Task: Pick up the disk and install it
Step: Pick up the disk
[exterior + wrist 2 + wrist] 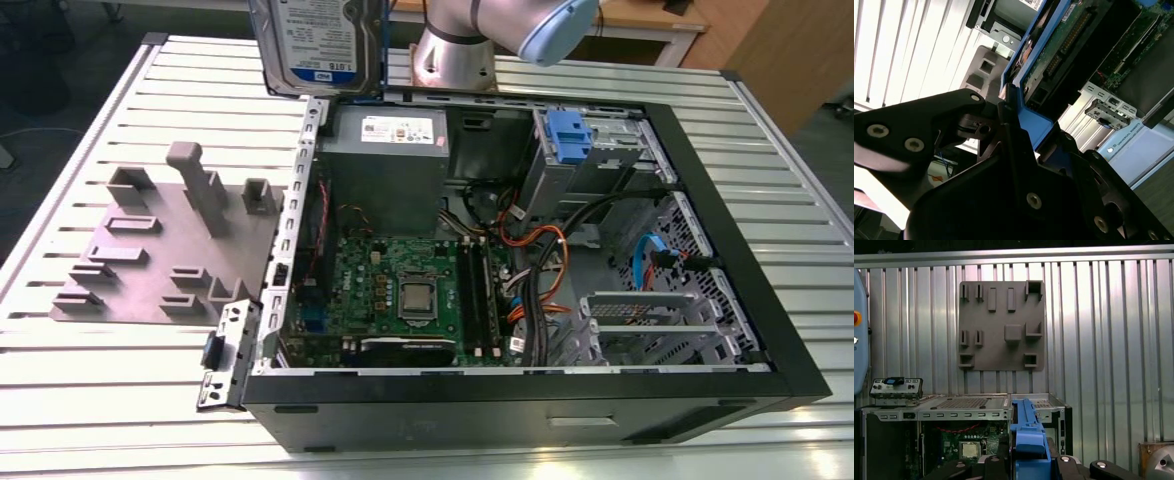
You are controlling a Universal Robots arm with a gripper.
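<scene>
While clenched on the blue handle (pixel 1030 442), as seen in both wrist views, grasps the disk (pixel 320 70) between the black jaws. Holds the disk upright in the air, clear of the ribbed worktop (pixel 107 400).

Position of the disk, exterior view:
- At the far corner of the open case (pixel 534 410), on the exterior view's left.
- Just beside the arm (pixel 461 45), on the arm's exterior-view left.
- White-and-blue label (pixel 324 35) turned toward the camera.
- Lower edge in line with the case's far rim, above the power supply (pixel 387 150). Cannot tell whether touching the rim.

Position of the disk, second wrist view:
- Circuit board (pixel 1066 42) facing the camera, bordered by the blue frame (pixel 1021 65).
- Frame running straight out from the jaws, with the handle seated between them.

Inside the case, exterior view:
- Motherboard (pixel 400 290) flat on the case floor.
- Second drive with a blue tab (pixel 567 135), fixed in a grey cage at the far corner on the exterior view's right.
- Orange and black cables (pixel 547 250) between motherboard and cage.

On the worktop:
- Grey slotted holder (pixel 147 250), lying flat beside the case on the exterior view's left, well apart from the disk.
- In the first wrist view, seen beyond the case, with the handle in the foreground.
</scene>
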